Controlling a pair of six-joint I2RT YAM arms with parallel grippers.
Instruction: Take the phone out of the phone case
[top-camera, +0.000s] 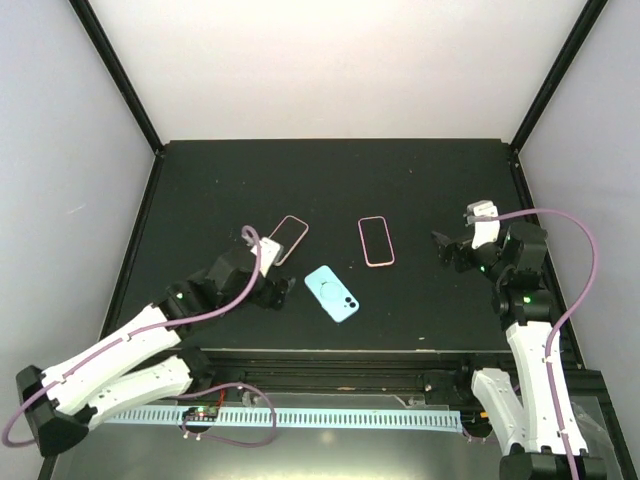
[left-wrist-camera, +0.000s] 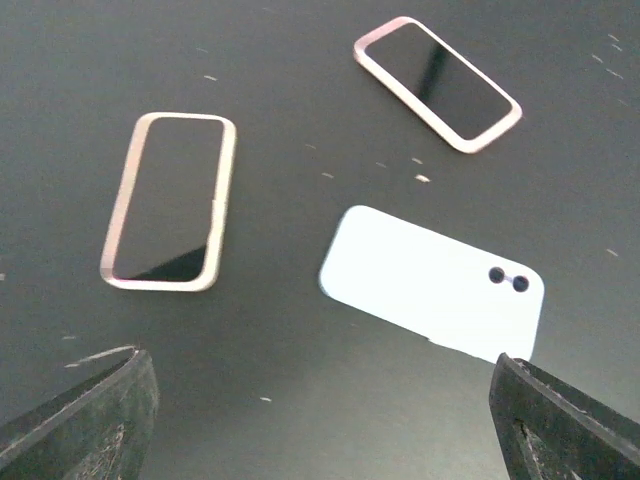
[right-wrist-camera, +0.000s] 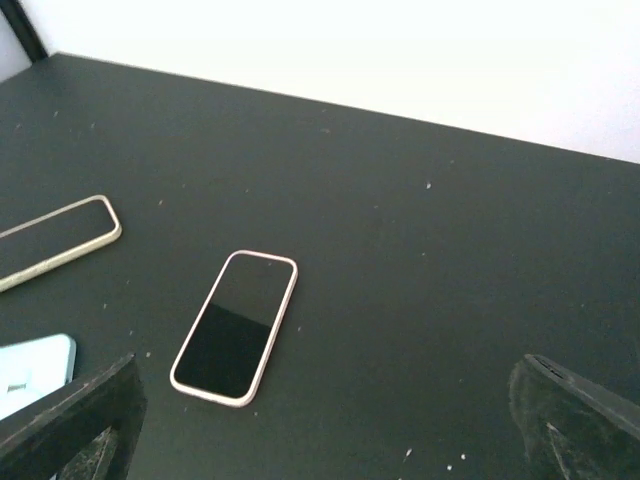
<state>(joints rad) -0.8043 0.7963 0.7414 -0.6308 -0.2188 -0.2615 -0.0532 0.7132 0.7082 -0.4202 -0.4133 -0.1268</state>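
Left hand (top-camera: 281, 293) and right hand (top-camera: 443, 252) gape wide and empty, seemingly readied for grasping. The blue phone (top-camera: 331, 293) lies face-down at the left hand's 3 o'clock.

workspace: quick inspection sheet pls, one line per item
surface: black table, pale specks
job's things: light blue phone back up; left pink-rimmed piece and right pink-rimmed piece beyond it, phone or empty case unclear
clutter: nothing seen
grippers: left gripper and right gripper, fingers apart, holding nothing
cables: left purple cable and right purple cable, each looping off its arm
surroundings: white walls, black frame posts
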